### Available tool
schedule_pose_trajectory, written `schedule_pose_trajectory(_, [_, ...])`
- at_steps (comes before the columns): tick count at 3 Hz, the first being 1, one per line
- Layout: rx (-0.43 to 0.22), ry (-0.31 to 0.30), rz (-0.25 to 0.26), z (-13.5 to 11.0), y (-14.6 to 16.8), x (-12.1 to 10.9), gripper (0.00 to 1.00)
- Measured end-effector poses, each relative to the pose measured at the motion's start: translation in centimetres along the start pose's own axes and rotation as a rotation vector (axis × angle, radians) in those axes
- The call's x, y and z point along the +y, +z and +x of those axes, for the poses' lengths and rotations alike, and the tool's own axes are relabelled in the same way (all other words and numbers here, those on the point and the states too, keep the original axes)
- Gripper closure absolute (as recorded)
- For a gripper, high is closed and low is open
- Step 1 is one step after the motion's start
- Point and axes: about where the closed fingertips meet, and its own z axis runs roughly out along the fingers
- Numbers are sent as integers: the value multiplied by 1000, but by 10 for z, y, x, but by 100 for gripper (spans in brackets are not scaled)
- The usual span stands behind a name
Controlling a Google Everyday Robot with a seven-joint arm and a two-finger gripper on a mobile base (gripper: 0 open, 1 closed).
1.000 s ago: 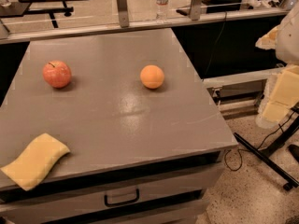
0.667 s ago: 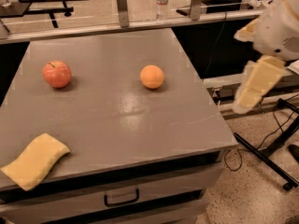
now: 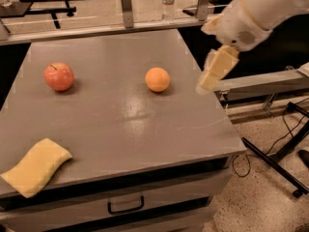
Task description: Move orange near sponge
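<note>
Approach stage, before any grasp of the orange (image 3: pixel 157 79).
Found it far-centre on the table (image 3: pixel 120 129), well apart from the sponge (image 3: pixel 36 166) at the near left corner. Saw the gripper (image 3: pixel 215 74) over the right edge, near the orange; could not tell whether open or closed.

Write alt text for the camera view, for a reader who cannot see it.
A robot's pincer hangs by the right edge of a grey table, to the right of an orange near the table's middle. A red apple sits at the far left, and a yellow sponge lies at the near left corner.
</note>
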Motion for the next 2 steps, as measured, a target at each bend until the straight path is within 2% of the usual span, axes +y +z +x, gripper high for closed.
schedule_pose_trajectory(1, [-80,22,-23,-15,39,-24,0])
schedule_pose_trajectory(2, [-128,47,-46,-23,73,-37,0])
